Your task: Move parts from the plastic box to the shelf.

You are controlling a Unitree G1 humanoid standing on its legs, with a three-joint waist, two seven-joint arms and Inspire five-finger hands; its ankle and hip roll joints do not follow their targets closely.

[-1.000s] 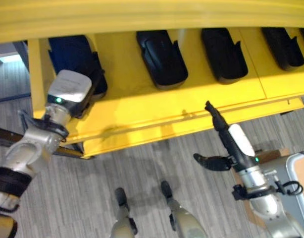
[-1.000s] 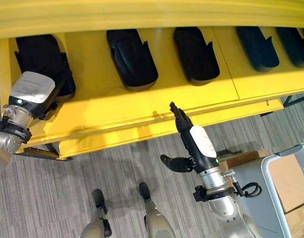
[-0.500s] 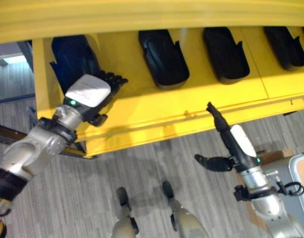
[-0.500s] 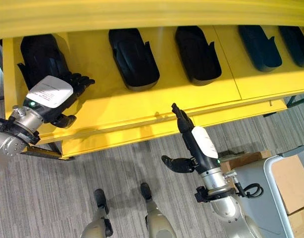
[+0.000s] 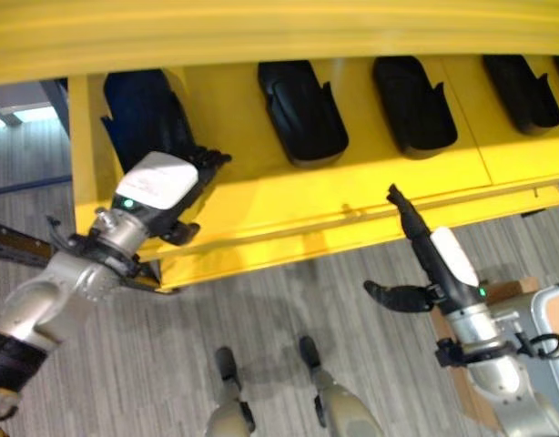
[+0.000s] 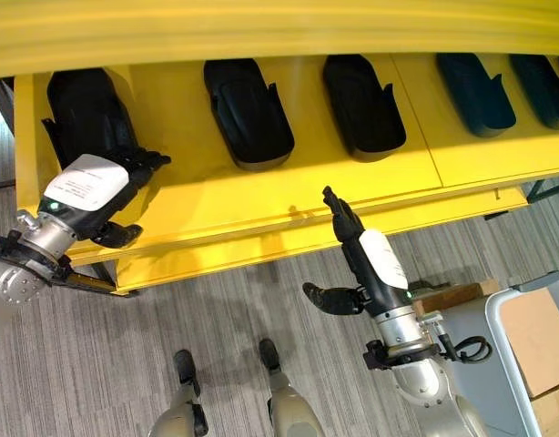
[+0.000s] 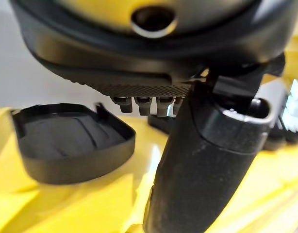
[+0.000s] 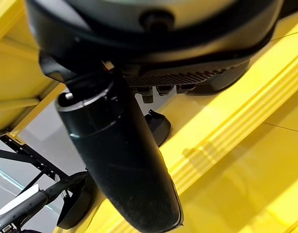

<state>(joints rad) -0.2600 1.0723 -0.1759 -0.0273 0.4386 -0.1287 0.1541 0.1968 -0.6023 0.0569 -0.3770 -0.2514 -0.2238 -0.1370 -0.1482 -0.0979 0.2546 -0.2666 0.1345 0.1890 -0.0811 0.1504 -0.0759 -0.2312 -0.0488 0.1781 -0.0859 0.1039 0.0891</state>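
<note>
Several black moulded parts lie in a row on the yellow shelf (image 5: 261,196). The leftmost part (image 5: 143,114) rests free at the shelf's left end, and the left wrist view has it as a shallow black shell (image 7: 71,141). Just in front of it and a little to its right is my left hand (image 5: 161,187), open, with straight fingers over the shelf board and nothing in it. My right hand (image 5: 425,250) hangs open below the shelf's front edge (image 8: 226,126), fingers pointing up at the lip and thumb (image 5: 393,296) sticking out sideways. It is empty too.
An upper yellow board (image 5: 279,27) overhangs the row of parts. A grey frame with a cardboard box (image 6: 534,337) stands at the lower right beside my right arm. A dark bar (image 5: 15,246) runs under the shelf's left corner. Grey plank floor lies in front.
My left hand has come off the leftmost part, which stays on the shelf, and drawn back toward the front edge with fingers straight. The right hand has barely moved.
</note>
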